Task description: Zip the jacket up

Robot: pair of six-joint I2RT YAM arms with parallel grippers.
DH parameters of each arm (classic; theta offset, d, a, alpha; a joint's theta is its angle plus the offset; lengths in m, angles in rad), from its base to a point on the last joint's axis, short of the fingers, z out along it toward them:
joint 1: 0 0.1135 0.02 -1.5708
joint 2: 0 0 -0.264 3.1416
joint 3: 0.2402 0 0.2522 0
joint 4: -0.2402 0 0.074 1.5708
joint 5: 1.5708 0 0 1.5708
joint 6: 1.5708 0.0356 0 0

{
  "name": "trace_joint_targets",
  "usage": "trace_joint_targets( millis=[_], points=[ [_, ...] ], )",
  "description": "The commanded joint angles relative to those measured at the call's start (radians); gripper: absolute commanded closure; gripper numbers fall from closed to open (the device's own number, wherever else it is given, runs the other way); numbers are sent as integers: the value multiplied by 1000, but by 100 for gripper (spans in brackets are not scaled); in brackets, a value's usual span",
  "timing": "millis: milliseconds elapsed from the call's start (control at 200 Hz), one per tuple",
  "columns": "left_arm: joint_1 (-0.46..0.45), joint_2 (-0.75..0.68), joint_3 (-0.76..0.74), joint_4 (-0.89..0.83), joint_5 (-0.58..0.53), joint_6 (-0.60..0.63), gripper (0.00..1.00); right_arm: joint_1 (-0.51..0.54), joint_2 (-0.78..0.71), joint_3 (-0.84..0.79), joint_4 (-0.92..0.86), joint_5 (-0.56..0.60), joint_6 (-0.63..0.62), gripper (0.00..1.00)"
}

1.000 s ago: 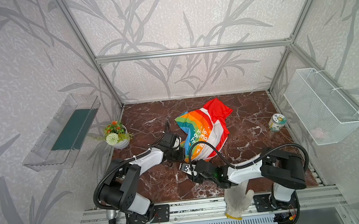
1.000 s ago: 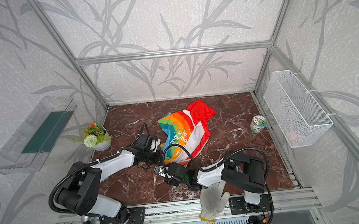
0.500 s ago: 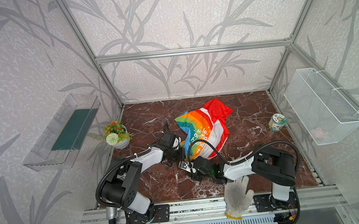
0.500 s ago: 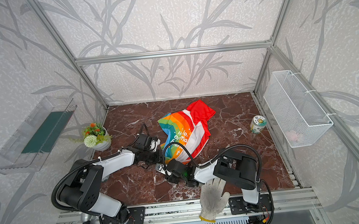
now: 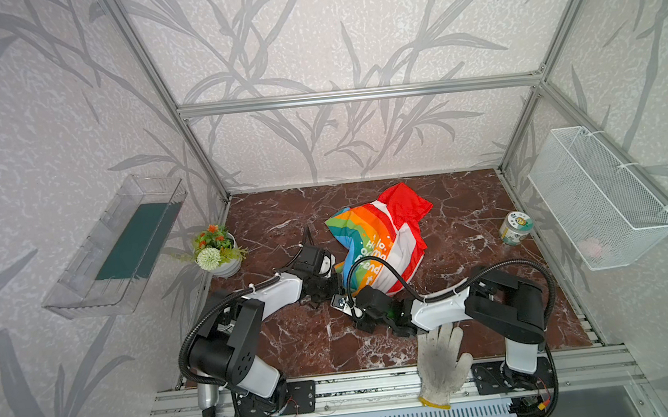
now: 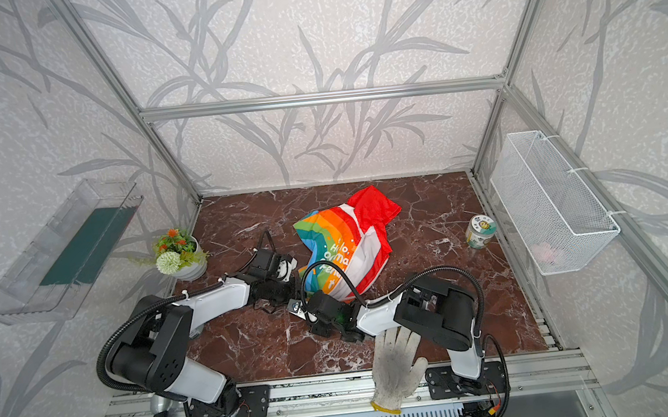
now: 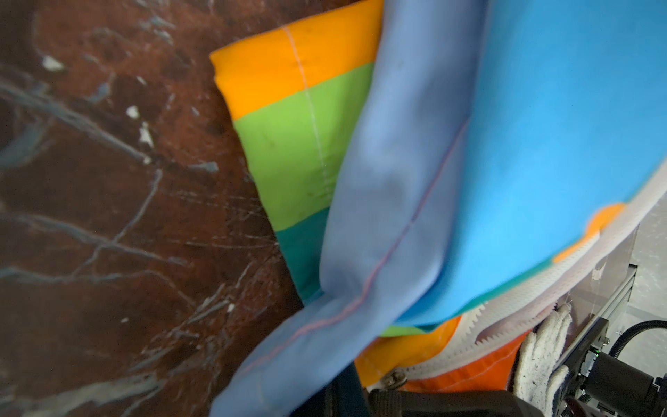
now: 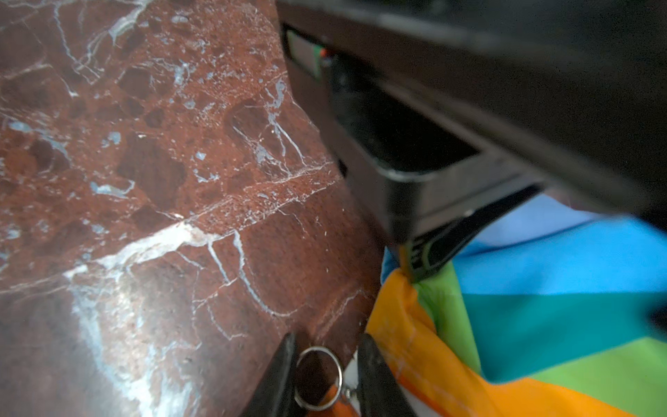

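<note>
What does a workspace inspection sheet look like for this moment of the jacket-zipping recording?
Surface: red-brown marble tabletop, no spills seen.
Job's things: rainbow jacket crumpled mid-table; zipper ring pull at its near corner.
Clutter: dirty work glove over front edge; flower pot; small jar.
Grippers: left gripper shut on jacket hem; right gripper open around ring pull.
Cables: right arm's black cable arches over jacket.
Surroundings: clear wall shelf, white wire basket, aluminium frame.
</note>
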Motion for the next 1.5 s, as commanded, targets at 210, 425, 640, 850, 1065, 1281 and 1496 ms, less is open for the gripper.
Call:
trace_joint_targets(
  millis=[210, 425, 640, 850, 1065, 1281, 1496],
  points=[
    [8, 14, 12, 11, 33, -14, 100, 18, -87, 45, -169, 59, 45, 71],
    [8, 1, -8, 29, 47, -28, 100, 26, -125, 26, -210, 166, 92, 76],
    [8, 3, -10, 31, 51, -34, 100, 45, -120, 65, -252, 172, 102, 75],
    [9, 24, 1, 18, 48, -39, 100, 74, -120, 59, -224, 112, 144, 72],
    [9, 24, -3, 18, 44, -40, 100, 76, -78, 97, -272, 81, 123, 69],
    [16, 38, -3, 27, 51, -50, 100, 50, -33, 117, -303, 49, 123, 67],
    [27, 49, -4, 38, 63, -58, 100, 27, 8, 128, -326, 20, 125, 67]
  ],
)
